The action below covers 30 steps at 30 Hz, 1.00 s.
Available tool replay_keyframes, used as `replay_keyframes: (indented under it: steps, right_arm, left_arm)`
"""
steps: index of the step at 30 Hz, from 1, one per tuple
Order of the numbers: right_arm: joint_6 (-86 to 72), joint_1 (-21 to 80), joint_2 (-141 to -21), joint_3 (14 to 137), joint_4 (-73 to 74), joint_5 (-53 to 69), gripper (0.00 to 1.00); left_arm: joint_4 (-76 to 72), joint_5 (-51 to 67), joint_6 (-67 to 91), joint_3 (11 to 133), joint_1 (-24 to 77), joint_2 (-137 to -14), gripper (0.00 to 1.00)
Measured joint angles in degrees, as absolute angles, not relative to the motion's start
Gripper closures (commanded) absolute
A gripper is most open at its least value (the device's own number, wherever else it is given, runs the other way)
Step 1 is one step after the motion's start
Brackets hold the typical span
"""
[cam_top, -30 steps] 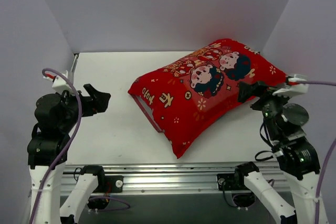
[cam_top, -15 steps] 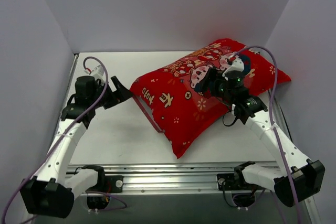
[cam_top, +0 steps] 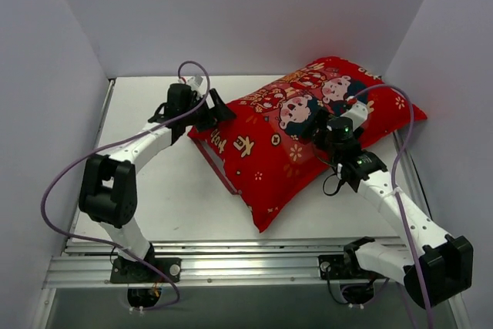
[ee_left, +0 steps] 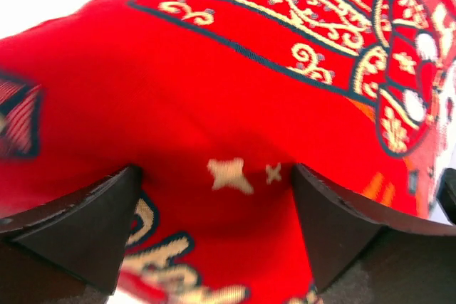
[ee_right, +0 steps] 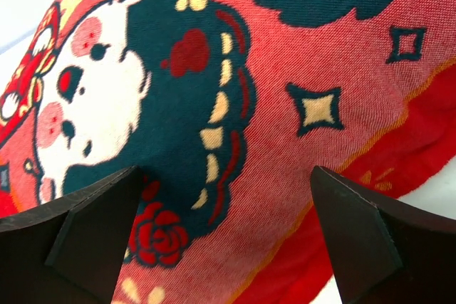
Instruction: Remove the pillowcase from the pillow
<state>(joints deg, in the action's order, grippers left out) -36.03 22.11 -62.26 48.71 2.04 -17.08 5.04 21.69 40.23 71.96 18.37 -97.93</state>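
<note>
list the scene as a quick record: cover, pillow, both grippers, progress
pillowcase: red, printed, stuffed full, lying diagonally on table
pillow: hidden inside pillowcase
left gripper: open, at pillowcase's far-left corner
right gripper: open, over the printed children
progress: pillowcase not yet off

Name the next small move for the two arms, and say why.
Probably lower the left gripper a little and close it on the pillowcase. Its jaws stand open with red fabric between them, and nothing is pinched yet. The right gripper is open too, above the printed child.
</note>
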Motion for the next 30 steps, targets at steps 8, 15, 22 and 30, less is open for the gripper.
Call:
replay_keyframes:
  steps: [8,15,22,30]
  right_arm:
    - [-34.98,19.20,-69.54,47.24,-6.44,-8.75,0.22]
    - [-32.14,19.09,-74.76,47.29,-11.18,-2.68,0.64]
    - [-27.83,19.09,-78.91,50.54,-10.74,2.57,0.72]
    - [-23.90,18.94,-87.59,60.07,-9.76,9.43,0.74]
  left_arm:
    - [-7.11,22.76,45.47,67.66,21.19,-102.67,0.96]
    - [-21.56,17.87,49.34,49.41,21.91,-92.29,0.98]
    - [-13.39,5.34,48.64,35.97,30.74,-66.83,0.98]
    - [-5.67,-1.02,50.52,29.89,38.57,-56.16,0.98]
